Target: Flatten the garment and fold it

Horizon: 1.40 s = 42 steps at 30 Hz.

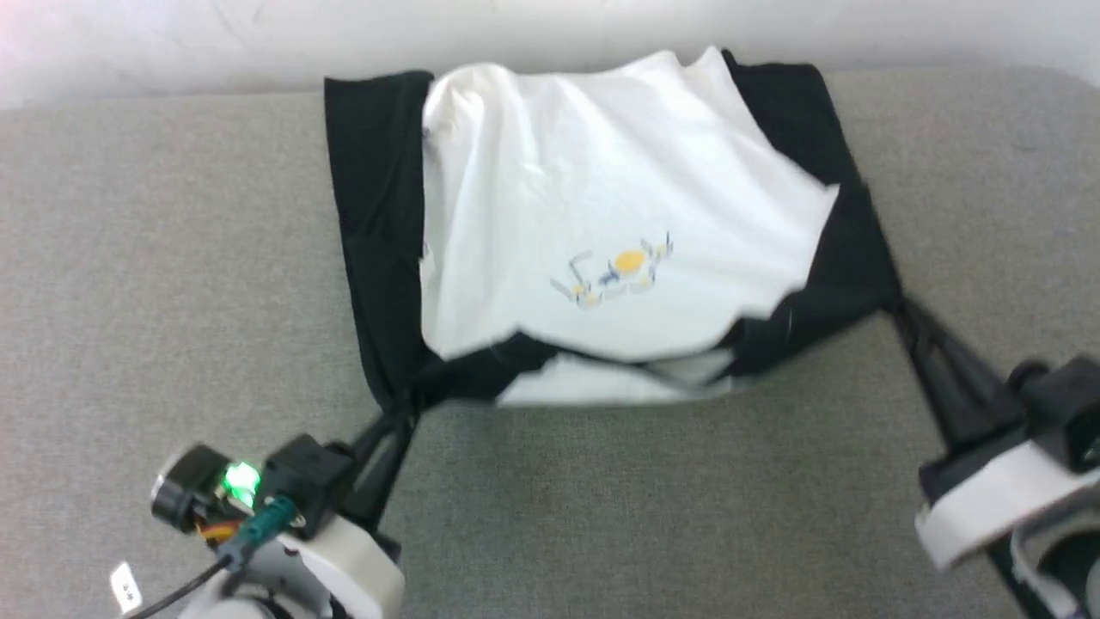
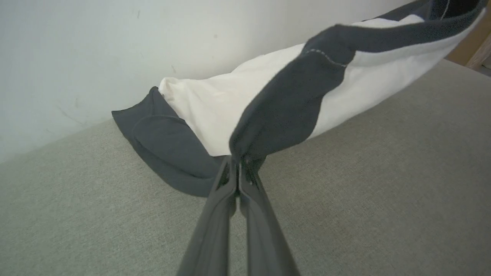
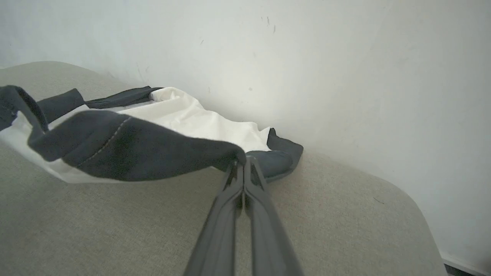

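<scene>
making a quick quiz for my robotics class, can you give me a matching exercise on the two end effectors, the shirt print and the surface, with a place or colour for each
Column one:
1 left end effector
2 right end effector
3 print
4 surface

Column two:
a grey
b shut on the near right black corner of the shirt
c blue outline with a yellow spot, on the white front
d shut on the near left black corner of the shirt

Pairs: 1-d, 2-b, 3-c, 4-a

Cannot read the blurred print on the garment. Can see tips of left claw and right claw, shut on dark cloth.
</scene>
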Motion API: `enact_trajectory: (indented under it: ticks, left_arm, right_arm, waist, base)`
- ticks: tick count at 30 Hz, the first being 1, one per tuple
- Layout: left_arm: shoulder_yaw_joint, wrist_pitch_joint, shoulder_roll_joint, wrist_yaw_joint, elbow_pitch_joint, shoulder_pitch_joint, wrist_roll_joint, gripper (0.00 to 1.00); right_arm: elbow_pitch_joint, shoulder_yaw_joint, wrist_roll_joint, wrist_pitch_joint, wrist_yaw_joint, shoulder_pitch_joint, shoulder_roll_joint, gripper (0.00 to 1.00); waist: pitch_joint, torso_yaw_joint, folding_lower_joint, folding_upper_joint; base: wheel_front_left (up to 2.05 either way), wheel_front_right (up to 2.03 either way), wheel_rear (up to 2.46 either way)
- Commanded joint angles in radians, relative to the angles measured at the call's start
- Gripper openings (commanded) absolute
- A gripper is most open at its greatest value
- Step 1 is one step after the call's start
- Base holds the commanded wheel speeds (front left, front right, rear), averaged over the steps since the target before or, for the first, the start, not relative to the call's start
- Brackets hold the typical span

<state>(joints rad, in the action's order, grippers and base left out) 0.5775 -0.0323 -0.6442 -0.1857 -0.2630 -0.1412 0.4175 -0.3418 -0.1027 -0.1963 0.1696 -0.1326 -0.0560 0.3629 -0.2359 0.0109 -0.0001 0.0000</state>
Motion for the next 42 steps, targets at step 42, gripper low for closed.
enact_trajectory:
  ticks: [42]
  left_arm:
    - [0.178,-0.308,0.049,0.114,0.172,0.18,0.296,0.36]
  right_arm:
    - [0.201,-0.18,-0.196,0.238,0.002,0.343,0.057,0.29]
  waist:
    - [0.14,0.01,0.0001,0.0]
  base:
    - [0.0,0.0,0.0]
